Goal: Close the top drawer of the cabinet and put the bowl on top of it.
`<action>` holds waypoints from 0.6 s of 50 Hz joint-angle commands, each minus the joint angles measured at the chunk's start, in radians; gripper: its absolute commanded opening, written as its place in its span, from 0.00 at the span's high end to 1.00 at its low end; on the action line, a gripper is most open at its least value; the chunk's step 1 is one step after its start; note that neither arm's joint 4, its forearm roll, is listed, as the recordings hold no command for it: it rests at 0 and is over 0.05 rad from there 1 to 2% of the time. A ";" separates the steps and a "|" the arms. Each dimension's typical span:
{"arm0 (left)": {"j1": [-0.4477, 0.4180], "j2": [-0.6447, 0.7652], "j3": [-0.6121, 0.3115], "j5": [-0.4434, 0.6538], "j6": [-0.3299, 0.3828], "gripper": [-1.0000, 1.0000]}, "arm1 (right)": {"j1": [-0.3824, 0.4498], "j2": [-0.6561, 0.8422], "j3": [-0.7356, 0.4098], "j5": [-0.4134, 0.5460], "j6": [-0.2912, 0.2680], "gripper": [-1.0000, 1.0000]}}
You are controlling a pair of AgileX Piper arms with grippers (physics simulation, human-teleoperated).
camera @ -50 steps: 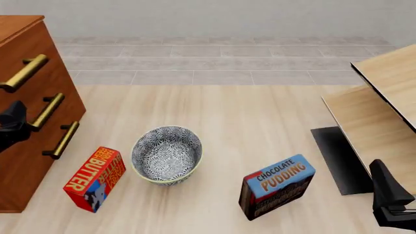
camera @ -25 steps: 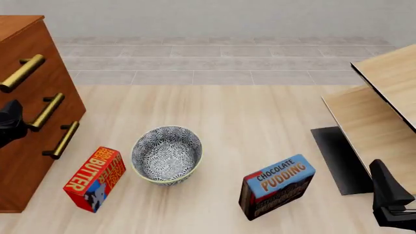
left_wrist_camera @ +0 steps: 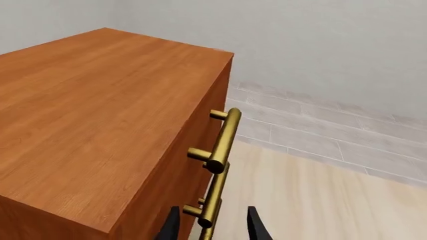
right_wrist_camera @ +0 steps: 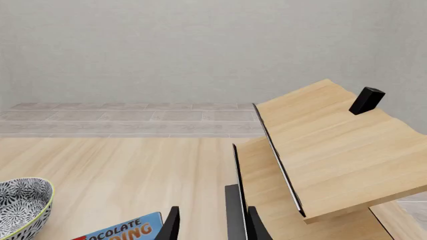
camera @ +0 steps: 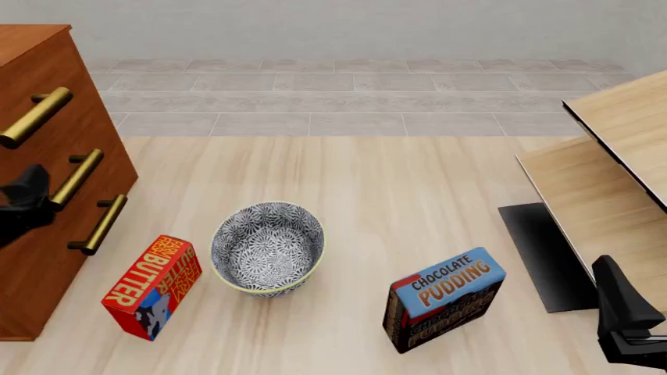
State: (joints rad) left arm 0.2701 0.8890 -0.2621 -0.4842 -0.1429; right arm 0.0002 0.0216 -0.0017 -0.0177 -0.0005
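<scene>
The reddish-brown cabinet (camera: pixel 31 47) stands at the left edge of the front view. Its top drawer (camera: pixel 58 78) carries a long brass handle (left_wrist_camera: pixel 223 137), and the drawer front looks flush with the cabinet (left_wrist_camera: pixel 100 100) side in the left wrist view. My left gripper (camera: pixel 30 195) is open against the cabinet front by the middle handle (left_wrist_camera: pixel 210 210), which sits between its fingertips (left_wrist_camera: pixel 253 227) without being gripped. The blue-and-white bowl (camera: pixel 268 248) sits upright on the floor between the boxes, also at the edge of the right wrist view (right_wrist_camera: pixel 23 205). My right gripper (camera: pixel 617 289) hangs open at the front right, empty.
A red butter box (camera: pixel 153 287) lies left of the bowl, close to the cabinet's foot. A chocolate pudding box (camera: pixel 445 298) stands to the bowl's right. Pale wooden furniture (camera: pixel 615 148) with a dark panel (camera: pixel 542 254) fills the right side, close to my right gripper.
The top handle has shifted slightly toward the cabinet. My left gripper has moved a little along the cabinet front. Bowl, boxes and right arm have not moved.
</scene>
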 commanded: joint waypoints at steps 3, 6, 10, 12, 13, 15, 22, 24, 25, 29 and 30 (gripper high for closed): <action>-0.079 -0.069 0.010 0.090 -0.010 0.00 | 0.000 -0.006 0.000 0.006 0.000 0.00; -0.108 -0.118 0.009 0.132 -0.009 0.00 | 0.000 -0.006 0.000 0.006 0.000 0.00; -0.151 -0.144 0.009 0.166 -0.010 0.00 | 0.000 -0.006 0.000 0.006 0.000 0.00; -0.157 -0.147 0.009 0.173 -0.009 0.00 | 0.000 -0.006 0.000 0.006 0.000 0.00; -0.167 -0.154 0.009 0.182 -0.013 0.00 | 0.000 -0.006 0.000 0.006 0.000 0.00; -0.180 -0.176 0.008 0.206 -0.013 0.00 | 0.000 -0.006 0.000 0.006 0.000 0.00; -0.262 -0.249 -0.003 0.289 0.002 0.00 | 0.000 -0.006 0.000 0.006 0.000 0.00; -0.290 -0.249 -0.010 0.312 -0.006 0.00 | 0.000 -0.006 0.000 0.006 0.000 0.00; -0.299 -0.260 -0.011 0.324 0.000 0.00 | 0.000 -0.006 0.000 0.006 0.000 0.00; -0.328 -0.281 -0.023 0.363 0.005 0.00 | 0.000 -0.006 0.000 0.006 0.000 0.00; -0.335 -0.294 -0.028 0.382 0.007 0.00 | 0.000 -0.006 0.000 0.006 0.000 0.00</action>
State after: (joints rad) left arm 0.0201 0.6674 -0.2707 -0.2088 -0.1444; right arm 0.0001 0.0214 -0.0017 -0.0177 -0.0005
